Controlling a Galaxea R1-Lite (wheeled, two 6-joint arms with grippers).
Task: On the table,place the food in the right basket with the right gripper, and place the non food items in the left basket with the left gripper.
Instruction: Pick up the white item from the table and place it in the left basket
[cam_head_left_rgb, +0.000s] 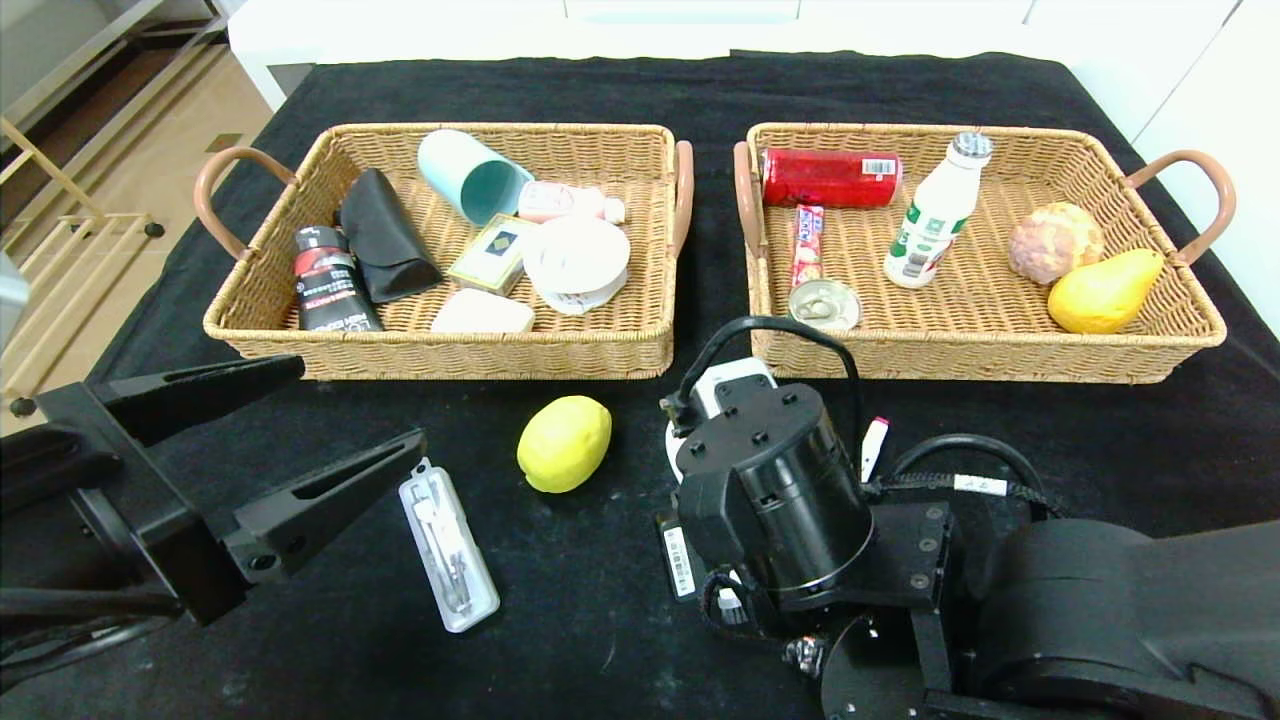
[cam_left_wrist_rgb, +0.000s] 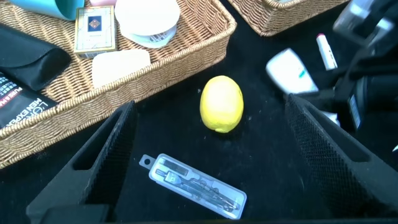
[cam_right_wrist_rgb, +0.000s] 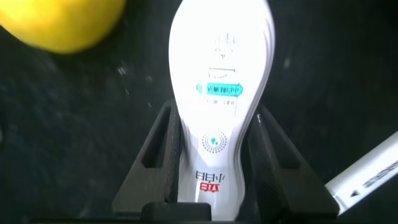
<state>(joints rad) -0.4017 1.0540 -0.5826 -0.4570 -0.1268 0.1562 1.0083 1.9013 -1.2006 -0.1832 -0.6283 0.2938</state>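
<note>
Black cloth covers the table (cam_head_left_rgb: 560, 620). At the near left the left gripper (cam_head_left_rgb: 330, 420) is held well above the table with its two long fingers spread wide and nothing between them; the clear slim case (cam_head_left_rgb: 448, 545) lies flat on the cloth just beside its nearer fingertip. Behind them sits the left basket (cam_head_left_rgb: 440, 350), holding a dark tube, a black pouch, a teal cup, a small box and round white pieces. The yellow lemon (cam_head_left_rgb: 564, 443) rests on the cloth in front of that basket's right corner, apart from the case and the arms. To its right the right gripper (cam_right_wrist_rgb: 214, 186) points down at the table, its fingers pressed against both sides of the white bottle-shaped brush (cam_right_wrist_rgb: 217, 106), which lies between them. The white marker (cam_head_left_rgb: 873, 447) with pink end lies just right of that wrist. The right basket (cam_head_left_rgb: 985, 350) behind holds the milk bottle (cam_head_left_rgb: 935, 212) standing upright, the pull-tab tin (cam_head_left_rgb: 824, 304) in its near left corner, a red packet, a snack stick, a bun and a pear.
</note>
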